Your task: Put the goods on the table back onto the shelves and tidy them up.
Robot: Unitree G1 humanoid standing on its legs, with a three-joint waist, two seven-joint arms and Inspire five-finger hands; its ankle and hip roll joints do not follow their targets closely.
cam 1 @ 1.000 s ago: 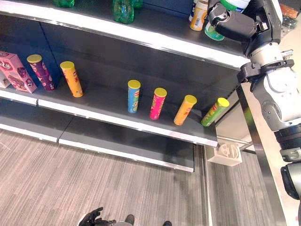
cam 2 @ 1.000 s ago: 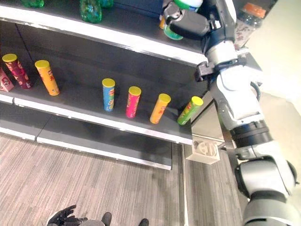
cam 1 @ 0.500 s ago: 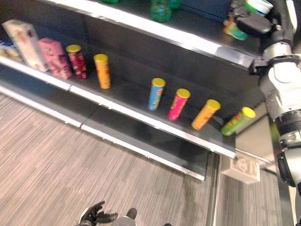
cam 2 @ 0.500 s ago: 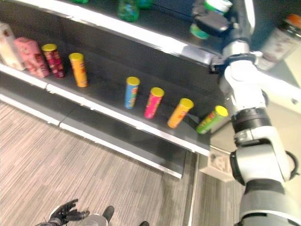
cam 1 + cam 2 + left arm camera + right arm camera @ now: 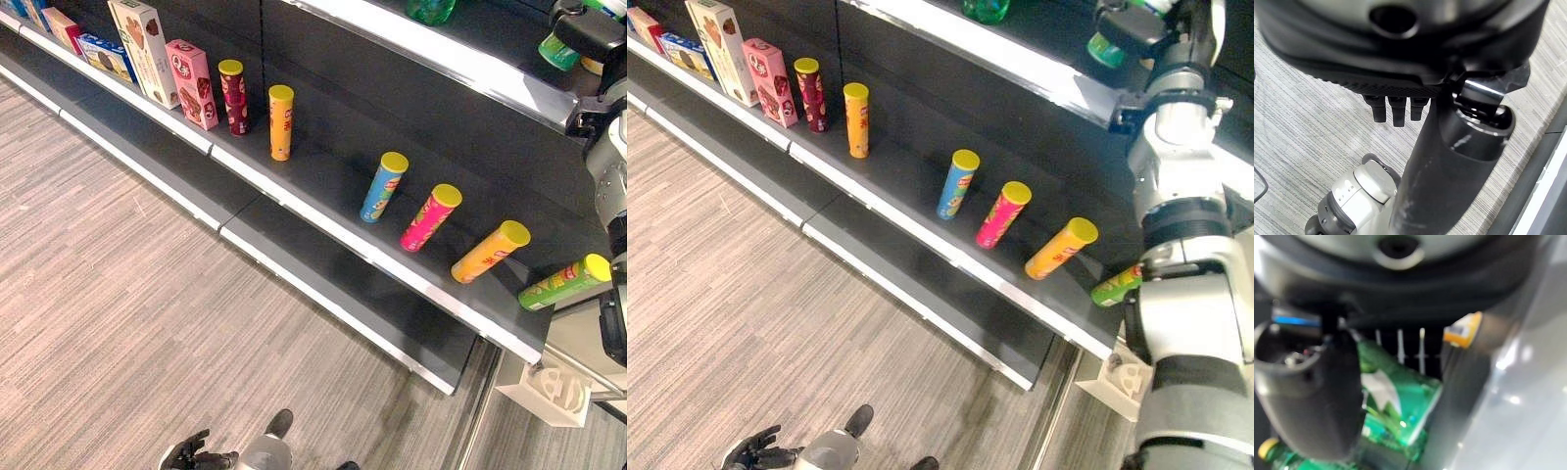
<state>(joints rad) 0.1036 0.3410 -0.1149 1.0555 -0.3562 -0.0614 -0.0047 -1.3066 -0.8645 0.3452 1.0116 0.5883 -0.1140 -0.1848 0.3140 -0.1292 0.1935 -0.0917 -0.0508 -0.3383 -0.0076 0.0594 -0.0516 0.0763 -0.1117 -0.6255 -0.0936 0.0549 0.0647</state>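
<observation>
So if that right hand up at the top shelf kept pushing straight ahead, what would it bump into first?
The right hand is curled round a green container with a white lid over the upper dark shelf. Straight on, it would probably meet the shelf's dark back panel, perhaps the orange-labelled item beside it first; depth is unclear.

Head stereo pair downward, sharing shelves (image 5: 323,211); wrist views close, right unclear.

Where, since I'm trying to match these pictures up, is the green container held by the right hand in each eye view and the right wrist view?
Left eye view: green container at the top right corner, on the upper shelf.
Right eye view: top right, further from the edge.
Right wrist view: lower middle, between thumb and fingers.
Shared landmark: the dark right hand curled round it.
</observation>
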